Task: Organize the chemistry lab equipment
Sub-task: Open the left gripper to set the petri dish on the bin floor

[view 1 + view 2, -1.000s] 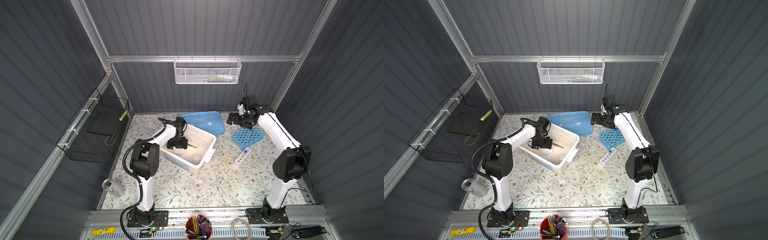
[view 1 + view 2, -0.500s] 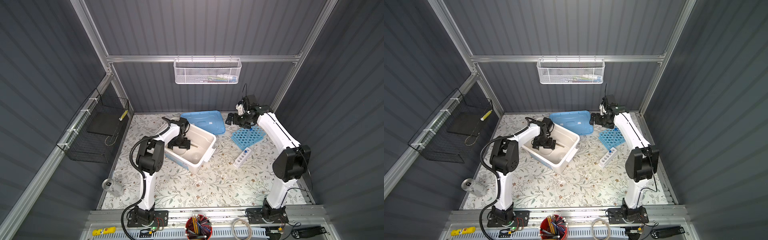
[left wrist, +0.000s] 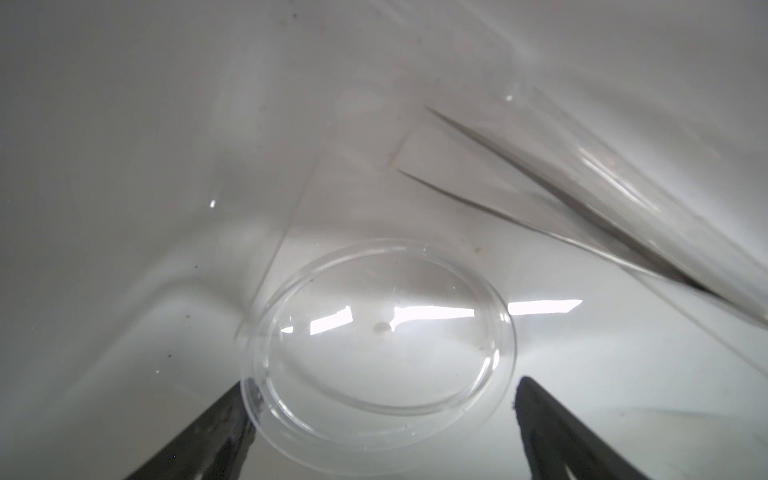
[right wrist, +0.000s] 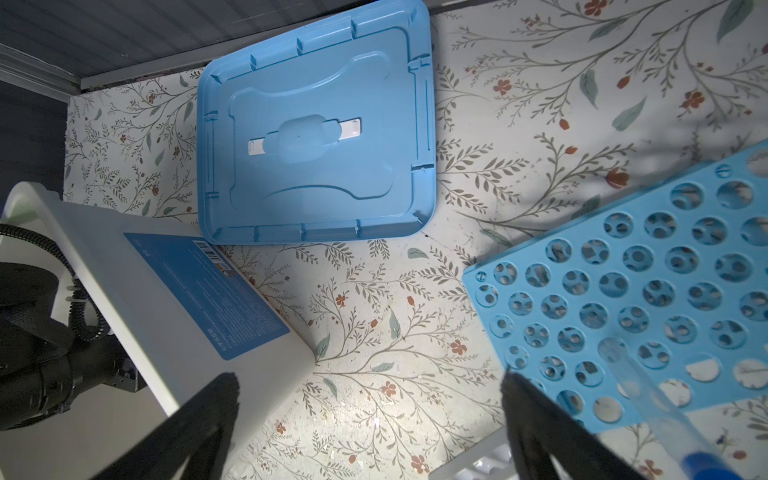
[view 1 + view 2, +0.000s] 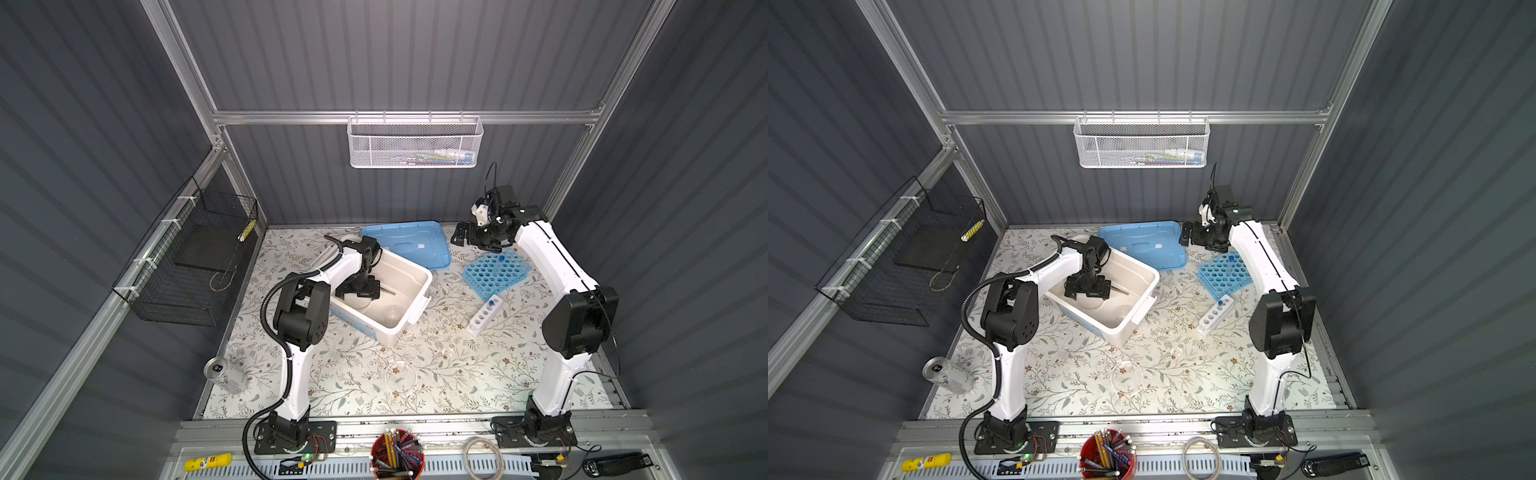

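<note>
Floral-printed, the surface (image 5: 457, 374) carries a white plastic bin (image 5: 411, 266), and on that bin's floor lies the round shallow clear dish (image 3: 380, 345) I'm dealing with. It sits flat. My left hand (image 3: 382, 384) is down inside the bin with its fingers spread wide to either side of the dish. One finger looks to be right at the rim and the other stands clear, so nothing is pinched. Thin dark metal tweezers (image 3: 540, 183) lie near the dish but apart from it. I judge the dish as placed, so the step now is getting out cleanly: lift straight up with the fingers wide and no sideways drift that could drag the dish or knock the tweezers. Further out, a second clear round dish (image 5: 401, 376) lies on the surface in front of the bin and is probably my next pick. My right hand (image 4: 368, 382) hangs spread and empty above the surface, between the blue plastic lid (image 4: 316, 137) and the blue perforated tube rack (image 4: 623, 291).
</note>
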### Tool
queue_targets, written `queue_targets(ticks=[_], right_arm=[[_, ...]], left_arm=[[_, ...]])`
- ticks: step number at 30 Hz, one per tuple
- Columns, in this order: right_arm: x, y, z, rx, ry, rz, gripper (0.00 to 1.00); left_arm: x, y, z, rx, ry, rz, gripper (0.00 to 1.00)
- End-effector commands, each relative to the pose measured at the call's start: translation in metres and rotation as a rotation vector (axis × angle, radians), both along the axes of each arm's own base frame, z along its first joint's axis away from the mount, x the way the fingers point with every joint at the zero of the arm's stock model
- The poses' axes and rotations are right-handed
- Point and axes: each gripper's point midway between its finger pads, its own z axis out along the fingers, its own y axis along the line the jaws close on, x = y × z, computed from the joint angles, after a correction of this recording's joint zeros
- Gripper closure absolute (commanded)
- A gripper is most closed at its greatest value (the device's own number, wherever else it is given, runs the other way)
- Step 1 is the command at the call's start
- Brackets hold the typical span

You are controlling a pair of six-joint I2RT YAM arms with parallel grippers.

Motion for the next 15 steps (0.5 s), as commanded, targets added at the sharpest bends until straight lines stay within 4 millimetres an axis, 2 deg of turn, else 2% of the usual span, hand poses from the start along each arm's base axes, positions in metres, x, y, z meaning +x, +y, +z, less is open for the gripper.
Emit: queue_targets(ticks=[1, 15], right_arm=[[-0.002, -0.002, -0.003, -0.003, 0.024, 0.023, 0.01], [0.001, -0.014, 0.003, -0.012, 0.015, 0.024, 0.01]], left_arm=[[0.002, 0.013, 0.002, 0.087, -0.003, 0.044, 0.03], [0.003, 0.004, -0.022, 0.11, 0.033, 0.03, 0.17]])
